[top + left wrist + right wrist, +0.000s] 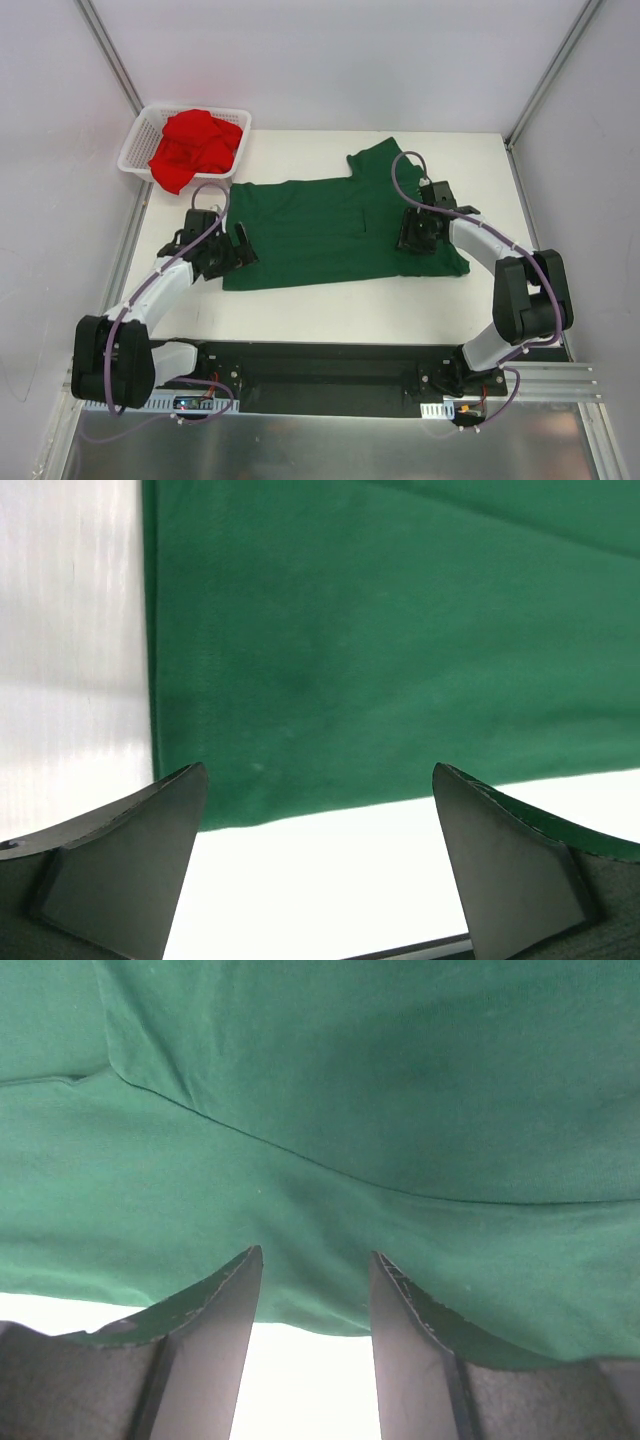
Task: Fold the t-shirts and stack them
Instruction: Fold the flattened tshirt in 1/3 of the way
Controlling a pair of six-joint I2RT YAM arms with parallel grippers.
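While the green shirt [330, 230] lies spread out flat in the middle of the table [300, 315], the red shirt [195, 148] sits in a heap in the basket [128, 152] at the upper left of the top view. The left gripper [238, 250] is at the lower left corner of the green shirt, and its jaws are wide apart with nothing in them. In the left wrist view the shirt's corner sits just past the two fingers [130, 870], with white table near them. The right gripper [415, 235] is over the right side of the green shirt. Its jaws are half apart, and I see white table in the gap, so it does not seem to be pinching any cloth. I think the step now is to grab the green shirt for the first fold. To do it well, each gripper should go low, slide one finger under the edge and close on just that edge, not a big bunch. Both should lift only a little and move together, so the shirt folds straight and does not drag or wrinkle. The left one should aim right at the corner, or it gets only table.
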